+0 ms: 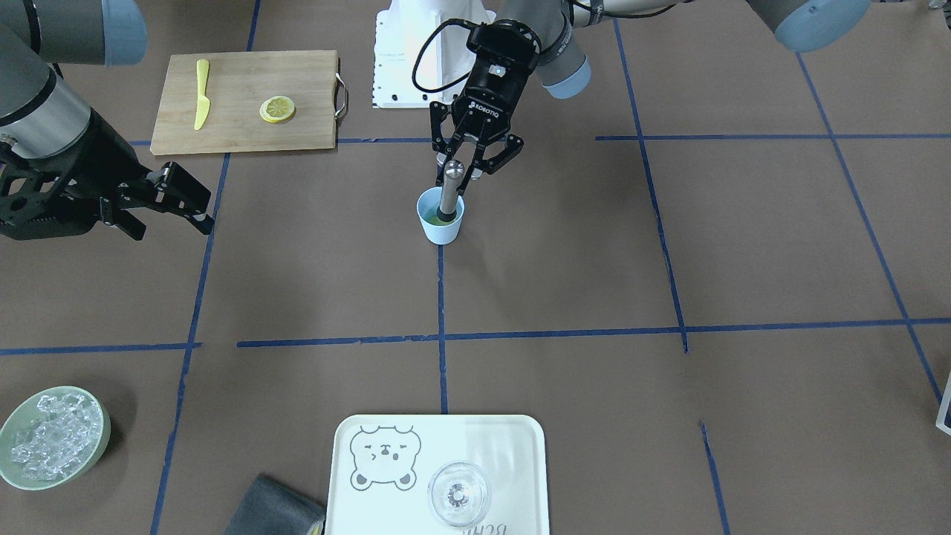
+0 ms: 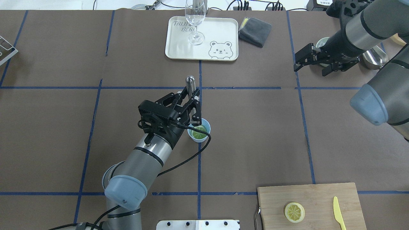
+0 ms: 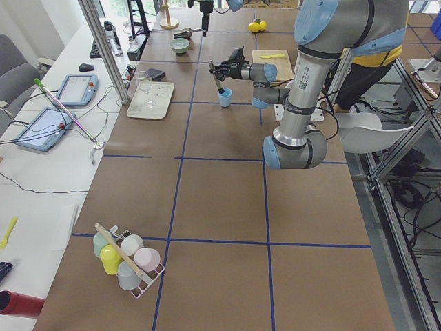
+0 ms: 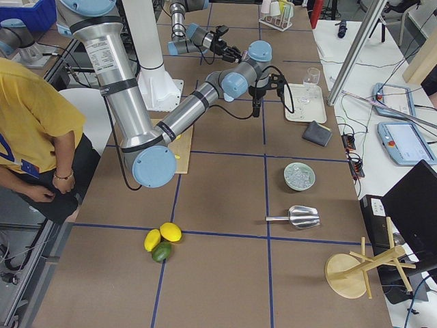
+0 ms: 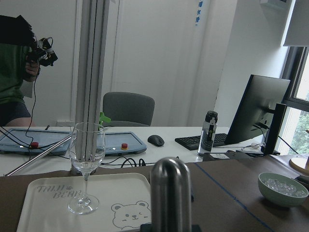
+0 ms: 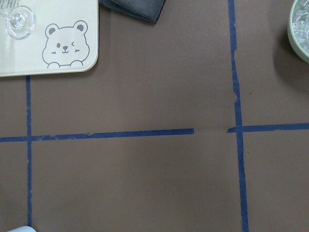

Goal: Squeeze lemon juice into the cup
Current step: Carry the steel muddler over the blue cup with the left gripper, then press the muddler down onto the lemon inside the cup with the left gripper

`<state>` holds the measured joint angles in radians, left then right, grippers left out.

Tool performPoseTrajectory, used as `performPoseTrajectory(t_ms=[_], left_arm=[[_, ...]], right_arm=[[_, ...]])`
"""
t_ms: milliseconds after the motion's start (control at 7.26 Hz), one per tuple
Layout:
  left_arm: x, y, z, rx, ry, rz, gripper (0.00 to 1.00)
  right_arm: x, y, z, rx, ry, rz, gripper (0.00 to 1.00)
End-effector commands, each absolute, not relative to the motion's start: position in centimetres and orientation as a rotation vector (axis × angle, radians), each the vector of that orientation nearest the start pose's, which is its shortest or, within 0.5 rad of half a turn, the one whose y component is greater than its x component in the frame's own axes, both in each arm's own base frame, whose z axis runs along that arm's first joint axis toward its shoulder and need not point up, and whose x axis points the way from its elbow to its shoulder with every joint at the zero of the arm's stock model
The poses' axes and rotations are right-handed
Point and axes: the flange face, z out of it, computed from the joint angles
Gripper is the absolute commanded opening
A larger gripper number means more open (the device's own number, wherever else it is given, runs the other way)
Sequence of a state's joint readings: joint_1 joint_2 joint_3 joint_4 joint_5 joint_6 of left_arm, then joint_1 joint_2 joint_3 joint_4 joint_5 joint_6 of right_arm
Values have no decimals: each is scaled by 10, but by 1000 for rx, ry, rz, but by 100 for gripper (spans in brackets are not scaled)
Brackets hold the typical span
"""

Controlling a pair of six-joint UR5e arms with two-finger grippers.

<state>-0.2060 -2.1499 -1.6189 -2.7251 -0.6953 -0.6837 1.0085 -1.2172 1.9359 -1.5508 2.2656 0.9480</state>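
The lemon lies cut face up on the wooden cutting board, far from both grippers; it also shows in the overhead view. The light-blue cup stands mid-table with something green inside. My left gripper is directly above the cup, shut on an upright metal muddler whose lower end is inside the cup. My right gripper is open and empty, hovering above the table off to the side, between the board and the ice bowl.
A yellow knife lies on the board beside the lemon. A white bear tray holds a clear glass. A green bowl of ice and a grey cloth are at the far edge.
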Motion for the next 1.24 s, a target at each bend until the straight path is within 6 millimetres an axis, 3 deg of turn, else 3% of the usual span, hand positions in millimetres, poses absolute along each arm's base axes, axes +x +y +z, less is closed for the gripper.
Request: performPoseTrajectory(t_ms=[0, 551, 1102], left_arm=[[555, -314, 178, 1335, 1065, -251, 0], [580, -312, 201, 1320, 1025, -211, 0], [589, -305, 210, 1309, 1015, -188, 0]], right_arm=[[-244, -517, 293, 60, -965, 98, 100], [-244, -517, 294, 60, -963, 100, 100], [-243, -517, 294, 60, -963, 102, 100]])
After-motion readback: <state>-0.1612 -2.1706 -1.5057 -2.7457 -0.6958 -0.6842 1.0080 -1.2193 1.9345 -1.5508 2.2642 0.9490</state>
